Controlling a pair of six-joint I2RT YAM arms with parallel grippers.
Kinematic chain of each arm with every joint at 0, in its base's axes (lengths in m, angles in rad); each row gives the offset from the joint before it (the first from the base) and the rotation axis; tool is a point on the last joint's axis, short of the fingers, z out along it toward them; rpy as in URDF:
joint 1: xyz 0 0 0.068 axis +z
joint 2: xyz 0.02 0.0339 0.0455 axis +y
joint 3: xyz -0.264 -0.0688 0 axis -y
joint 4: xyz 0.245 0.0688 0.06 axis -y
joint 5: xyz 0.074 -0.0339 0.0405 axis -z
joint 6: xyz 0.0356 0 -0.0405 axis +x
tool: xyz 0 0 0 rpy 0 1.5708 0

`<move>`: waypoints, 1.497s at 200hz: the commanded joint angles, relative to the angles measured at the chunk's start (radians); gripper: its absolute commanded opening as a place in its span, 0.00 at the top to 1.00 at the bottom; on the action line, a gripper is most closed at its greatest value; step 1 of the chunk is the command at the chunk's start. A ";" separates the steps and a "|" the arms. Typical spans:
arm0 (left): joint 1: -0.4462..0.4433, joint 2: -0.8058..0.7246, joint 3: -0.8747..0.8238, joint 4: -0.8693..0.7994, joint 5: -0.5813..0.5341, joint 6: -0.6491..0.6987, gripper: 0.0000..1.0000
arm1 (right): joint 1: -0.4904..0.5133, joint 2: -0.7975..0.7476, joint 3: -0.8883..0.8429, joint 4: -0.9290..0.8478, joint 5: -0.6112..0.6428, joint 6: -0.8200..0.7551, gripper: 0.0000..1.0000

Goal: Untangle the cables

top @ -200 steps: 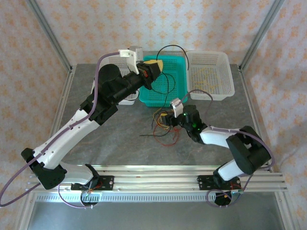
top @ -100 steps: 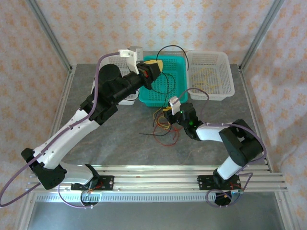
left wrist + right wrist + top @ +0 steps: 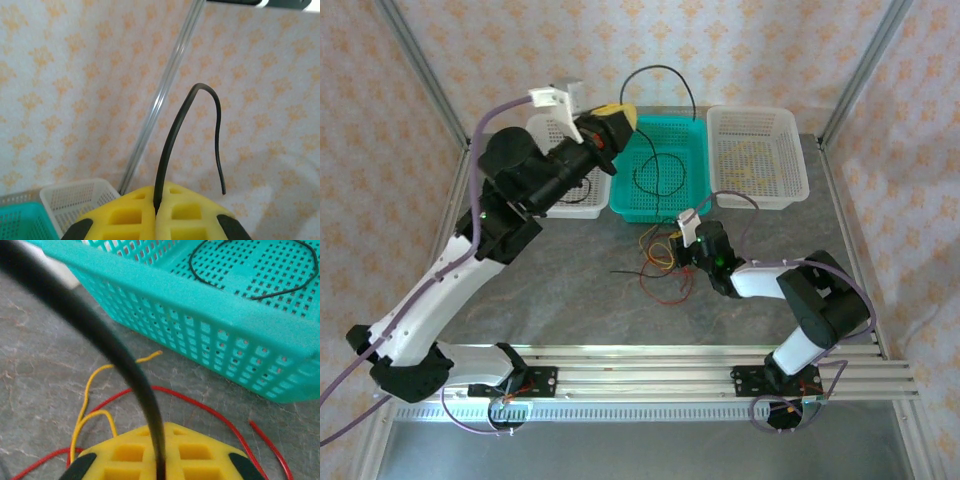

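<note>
**Both grippers clamped on black strands; bundle below the teal basket**

The left gripper (image 3: pixel 613 122), raised at upper centre of the top view, has its yellow pads pressed together on a black strand (image 3: pixel 172 140) that arcs up and over. The right gripper (image 3: pixel 682 245), low at centre, is likewise closed on a second black strand (image 3: pixel 105 340) running between its pads.

The cables (image 3: pixel 660 265), red and yellow loops, lie on the table (image 3: pixel 550 280) touching that gripper, just below the teal basket (image 3: pixel 655 213). A black loop (image 3: pixel 250 270) lies inside the teal basket. White baskets flank it at left (image 3: pixel 570 205) and right (image 3: pixel 800 150); their contents are unclear.

Bare table spreads to the left and bottom centre.
</note>
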 commanded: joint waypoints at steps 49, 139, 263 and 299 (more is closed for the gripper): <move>0.016 -0.087 0.046 -0.053 -0.103 0.059 1.00 | 0.004 -0.022 -0.019 -0.017 0.015 0.024 1.00; 0.022 0.004 0.052 -0.117 -0.129 0.067 1.00 | 0.005 -0.293 -0.117 -0.130 0.040 0.117 0.45; 0.113 0.319 0.174 0.032 -0.033 -0.087 1.00 | 0.004 -0.419 0.155 -0.455 0.348 0.372 0.15; 0.125 0.421 0.234 0.090 -0.052 -0.154 1.00 | 0.004 -0.417 0.223 -0.491 0.393 0.377 0.18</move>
